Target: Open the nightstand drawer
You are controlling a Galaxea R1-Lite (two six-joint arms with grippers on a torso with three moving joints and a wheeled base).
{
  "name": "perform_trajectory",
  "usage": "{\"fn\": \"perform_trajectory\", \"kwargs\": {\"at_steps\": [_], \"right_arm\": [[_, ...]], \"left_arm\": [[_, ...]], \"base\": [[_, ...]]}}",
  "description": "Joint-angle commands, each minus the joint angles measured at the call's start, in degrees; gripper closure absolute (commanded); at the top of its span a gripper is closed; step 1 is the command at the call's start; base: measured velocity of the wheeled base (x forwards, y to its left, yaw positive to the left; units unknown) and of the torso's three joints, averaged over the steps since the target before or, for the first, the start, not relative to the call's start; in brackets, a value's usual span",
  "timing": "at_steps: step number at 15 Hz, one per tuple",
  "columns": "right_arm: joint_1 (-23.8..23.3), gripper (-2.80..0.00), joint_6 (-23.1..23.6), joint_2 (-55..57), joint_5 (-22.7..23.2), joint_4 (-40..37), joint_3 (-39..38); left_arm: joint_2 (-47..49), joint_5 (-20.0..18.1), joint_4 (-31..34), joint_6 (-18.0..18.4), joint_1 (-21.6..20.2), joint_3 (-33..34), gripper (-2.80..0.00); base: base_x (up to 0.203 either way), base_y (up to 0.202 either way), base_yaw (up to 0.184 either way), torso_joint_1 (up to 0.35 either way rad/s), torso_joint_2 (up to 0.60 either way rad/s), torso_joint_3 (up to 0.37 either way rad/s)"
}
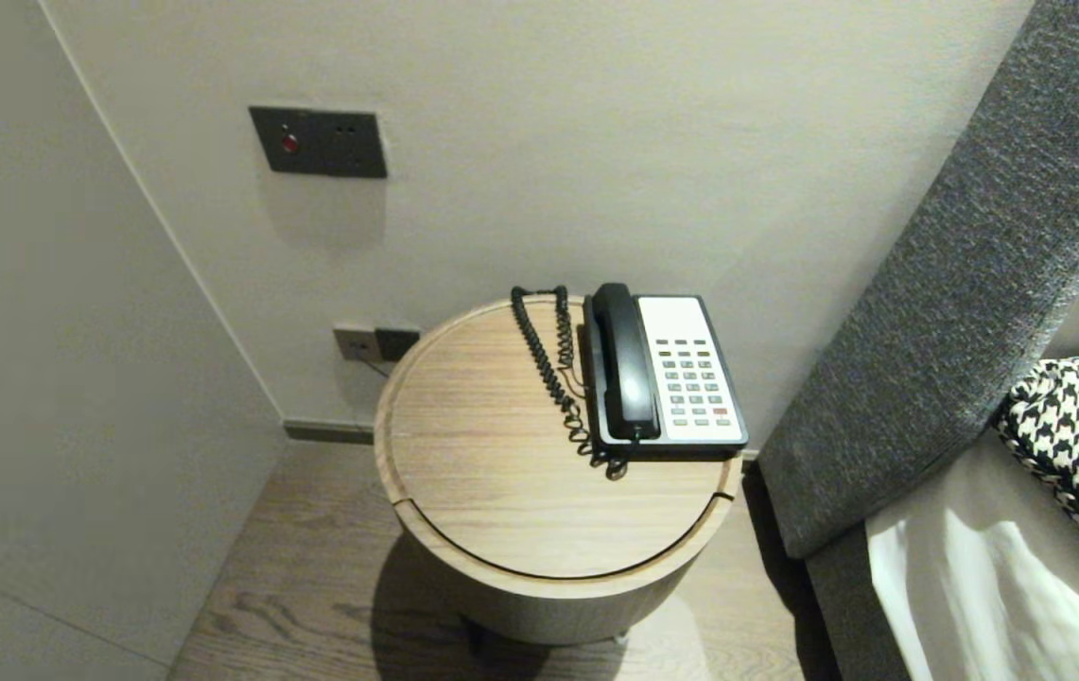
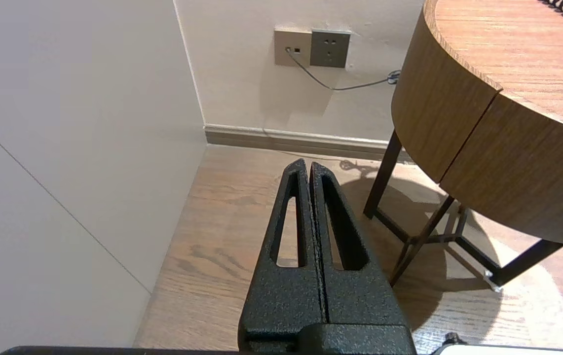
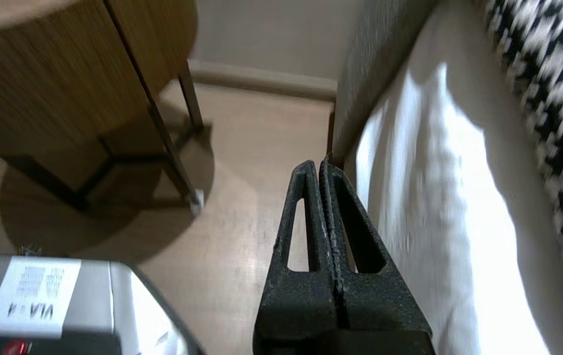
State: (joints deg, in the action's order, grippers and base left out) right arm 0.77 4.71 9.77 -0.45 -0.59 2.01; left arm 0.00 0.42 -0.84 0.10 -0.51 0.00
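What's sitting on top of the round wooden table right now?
A black-and-white telephone, its handset in the cradle, and its coiled cord lying alongside. The tabletop under the telephone is bare wood.

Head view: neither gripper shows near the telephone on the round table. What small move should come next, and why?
Probably raise the right gripper to tabletop height. It hangs shut and empty, low between the legs of the table and the bed sheet, while the telephone, handset cradled, sits on the table's right side, nearer that arm. The left gripper, also shut, is low by the wall.
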Motion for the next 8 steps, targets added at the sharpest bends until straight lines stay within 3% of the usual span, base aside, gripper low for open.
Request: {"fn": "perform_trajectory", "kwargs": {"at_steps": [1, 8], "right_arm": [[-0.19, 0.0, 0.37, -7.05, 1.04, -0.35, -1.25], [-0.06, 0.0, -1.11, -9.51, 1.59, -0.11, -2.01]], "left_arm": [[-0.09, 0.02, -0.01, -0.01, -0.02, 0.0, 0.0], [-0.09, 0.02, -0.04, -0.01, -0.02, 0.0, 0.0]], "base": [[0.0, 0.0, 0.0, 0.0, 0.0, 0.0], [0.0, 0.0, 0.0, 0.0, 0.0, 0.0]]}}
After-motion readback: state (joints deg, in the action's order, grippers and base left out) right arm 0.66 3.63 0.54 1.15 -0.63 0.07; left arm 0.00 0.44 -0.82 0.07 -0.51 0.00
